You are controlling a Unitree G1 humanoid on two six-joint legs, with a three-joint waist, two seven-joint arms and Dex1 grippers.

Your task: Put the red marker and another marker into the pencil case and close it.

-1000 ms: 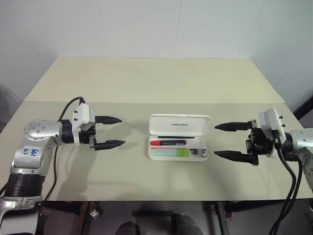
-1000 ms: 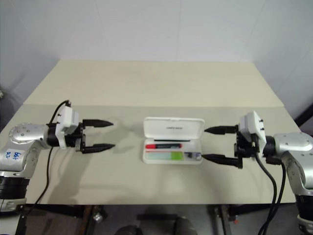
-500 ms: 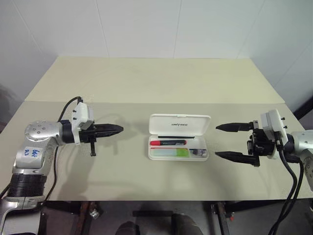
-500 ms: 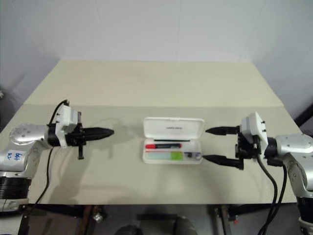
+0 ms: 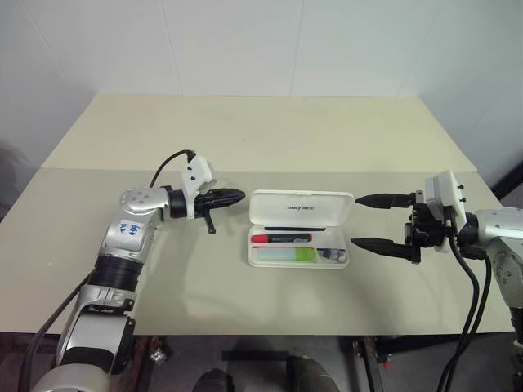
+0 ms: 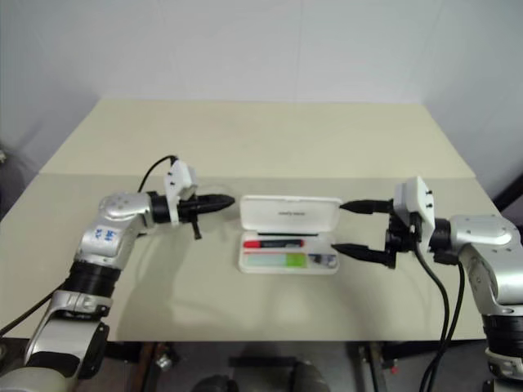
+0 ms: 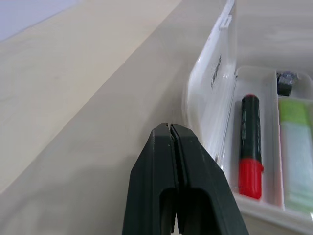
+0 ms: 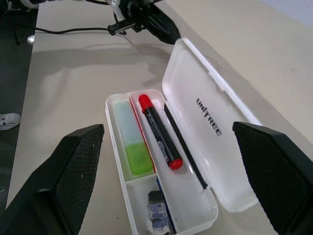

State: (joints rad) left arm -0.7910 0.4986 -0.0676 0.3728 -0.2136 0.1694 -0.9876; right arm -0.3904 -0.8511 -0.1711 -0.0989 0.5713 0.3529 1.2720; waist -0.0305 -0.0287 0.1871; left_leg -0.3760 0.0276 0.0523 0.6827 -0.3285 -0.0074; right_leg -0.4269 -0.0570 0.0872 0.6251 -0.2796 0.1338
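Beside lid, left claw (image 5: 237, 196) (pinched)

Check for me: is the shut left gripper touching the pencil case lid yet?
Apart. In the left wrist view, the left gripper sits short of the pencil case lid, with bare table between.

The setting is a robot test area of the lab type, arranged for tabletop trials. The work surface is a plain beige table (image 5: 245, 131) with a seam across its width. Behind the table stands a bare white wall (image 5: 245, 41) of large panels with thin joints. Below the near edge of the table, a dark metal frame (image 5: 147, 351) and a grey floor are visible. Black cables (image 5: 470, 327) hang loose near the table's right end. The table carries a single white pencil case (image 5: 299, 229).
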